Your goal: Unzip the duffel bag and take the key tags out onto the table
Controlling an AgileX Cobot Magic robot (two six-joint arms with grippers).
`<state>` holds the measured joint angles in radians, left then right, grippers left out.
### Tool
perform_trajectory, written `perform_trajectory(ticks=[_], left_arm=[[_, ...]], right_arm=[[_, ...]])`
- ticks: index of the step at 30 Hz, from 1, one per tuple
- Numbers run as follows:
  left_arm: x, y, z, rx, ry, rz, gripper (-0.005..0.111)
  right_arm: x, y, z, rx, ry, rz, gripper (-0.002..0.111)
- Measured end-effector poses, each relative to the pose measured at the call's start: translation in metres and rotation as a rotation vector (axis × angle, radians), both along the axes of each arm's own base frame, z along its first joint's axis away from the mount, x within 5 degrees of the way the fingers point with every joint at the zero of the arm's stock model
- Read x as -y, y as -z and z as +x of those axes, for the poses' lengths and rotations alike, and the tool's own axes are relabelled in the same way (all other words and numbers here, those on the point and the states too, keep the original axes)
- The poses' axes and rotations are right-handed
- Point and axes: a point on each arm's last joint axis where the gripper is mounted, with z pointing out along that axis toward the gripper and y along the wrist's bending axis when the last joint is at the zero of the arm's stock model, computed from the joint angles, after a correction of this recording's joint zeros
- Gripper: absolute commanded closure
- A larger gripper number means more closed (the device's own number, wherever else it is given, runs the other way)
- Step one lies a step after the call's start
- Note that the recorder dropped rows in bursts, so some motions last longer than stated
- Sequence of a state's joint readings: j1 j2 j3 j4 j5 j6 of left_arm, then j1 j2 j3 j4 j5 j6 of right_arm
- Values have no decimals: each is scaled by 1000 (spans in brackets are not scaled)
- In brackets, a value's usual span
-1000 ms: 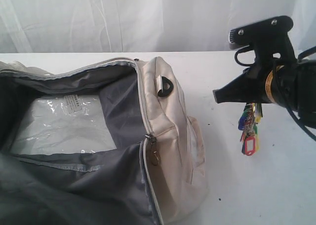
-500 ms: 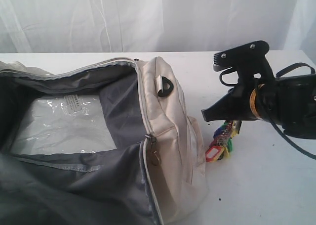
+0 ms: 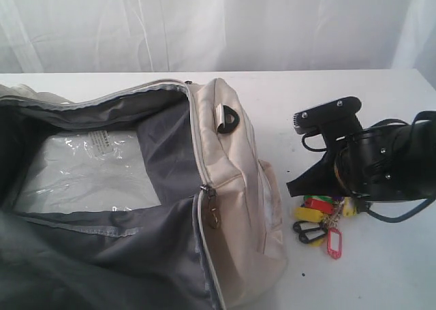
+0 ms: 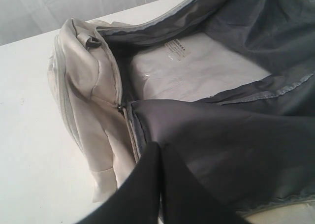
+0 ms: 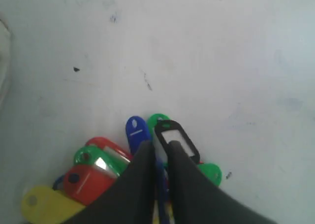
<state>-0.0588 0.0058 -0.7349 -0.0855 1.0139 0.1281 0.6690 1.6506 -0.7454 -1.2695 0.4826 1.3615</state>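
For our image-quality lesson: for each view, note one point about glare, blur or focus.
Exterior view: glare on the clear plastic inside the duffel bag; left wrist view: left gripper blurred; right wrist view: key tags soft.

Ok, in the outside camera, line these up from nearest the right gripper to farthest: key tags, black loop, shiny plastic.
1. The key tags, just beneath the right gripper.
2. The black loop, left of it on the end of the bag.
3. The shiny plastic, far left inside the bag.
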Motion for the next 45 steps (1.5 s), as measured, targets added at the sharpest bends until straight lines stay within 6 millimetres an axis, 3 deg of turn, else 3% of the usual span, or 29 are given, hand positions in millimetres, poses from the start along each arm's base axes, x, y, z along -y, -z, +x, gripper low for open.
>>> perform_trajectory(ticks=[3, 7, 13, 21, 26, 28, 32, 36, 39, 45], left_arm=[[0, 0, 0, 0, 0, 0, 107], [0, 0, 0, -2, 0, 0, 107], [1, 2, 0, -15, 5, -2, 107], [15, 11, 12, -11, 115, -153, 107], [22, 30, 33, 1, 136, -282, 107], [24, 37, 41, 15, 134, -340, 107], [25, 48, 52, 43, 121, -431, 107], [25, 59, 60, 55, 114, -413, 107], [23, 68, 65, 65, 99, -398, 107], [21, 72, 72, 116, 65, -448, 107]], right_arm=[[0, 6, 0, -27, 31, 5, 56], [3, 6, -1, -25, 77, 0, 51], [6, -13, -3, 20, 98, 53, 60], [14, -82, -21, 200, 41, 255, 80], [37, -123, -52, 346, -1, 353, 100], [49, -127, -68, 383, -10, 372, 108], [75, -127, -102, 448, -24, 426, 108], [98, -118, -135, 515, -58, 496, 108], [111, -110, -151, 561, -52, 526, 108], [137, -104, -163, 628, 90, 487, 108]])
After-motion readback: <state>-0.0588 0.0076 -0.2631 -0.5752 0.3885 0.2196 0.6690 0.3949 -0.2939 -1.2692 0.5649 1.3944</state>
